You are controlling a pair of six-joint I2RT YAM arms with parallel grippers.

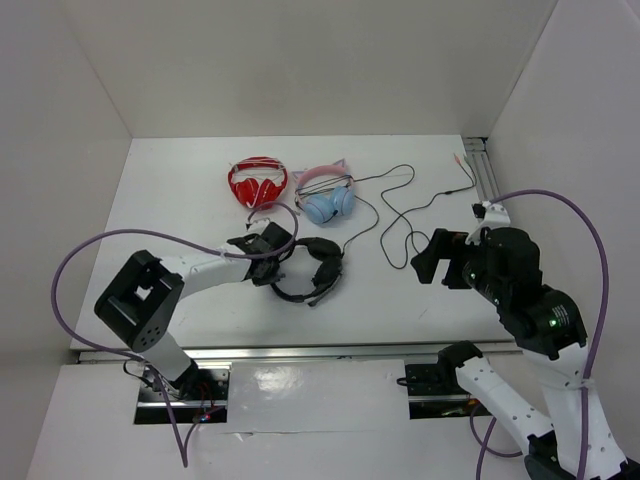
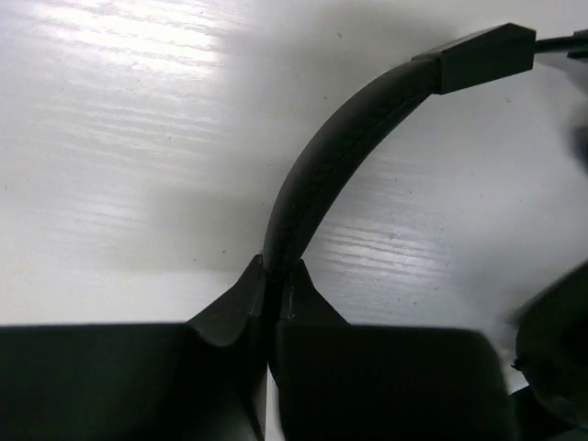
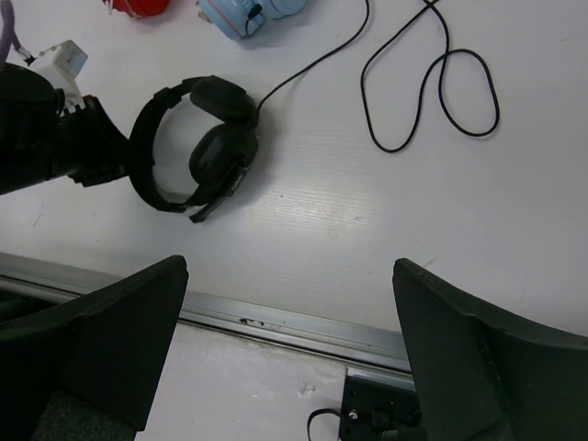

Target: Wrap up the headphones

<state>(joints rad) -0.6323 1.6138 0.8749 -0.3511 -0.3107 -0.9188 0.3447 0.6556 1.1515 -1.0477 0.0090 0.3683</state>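
The left gripper (image 2: 271, 303) is clamped on the thin headband (image 2: 322, 156) of the headphones (image 1: 310, 270), its fingertips pinching the band from both sides. The right gripper (image 3: 287, 276) hangs empty above the worktop's (image 1: 180, 190) near right part, jaws spread wide. The headphones lie flat near the worktop's middle, somewhat toward the near edge, earcups (image 3: 220, 138) together. They look light, with a springy band, soft pads and a fragile mic boom. The cable (image 1: 400, 215) loops loosely toward the far right corner; limp and thin, it is probably best taken close to the earcup. Beyond lie the red headphones (image 1: 258, 182) and the cat-ear headphones (image 1: 328, 195).
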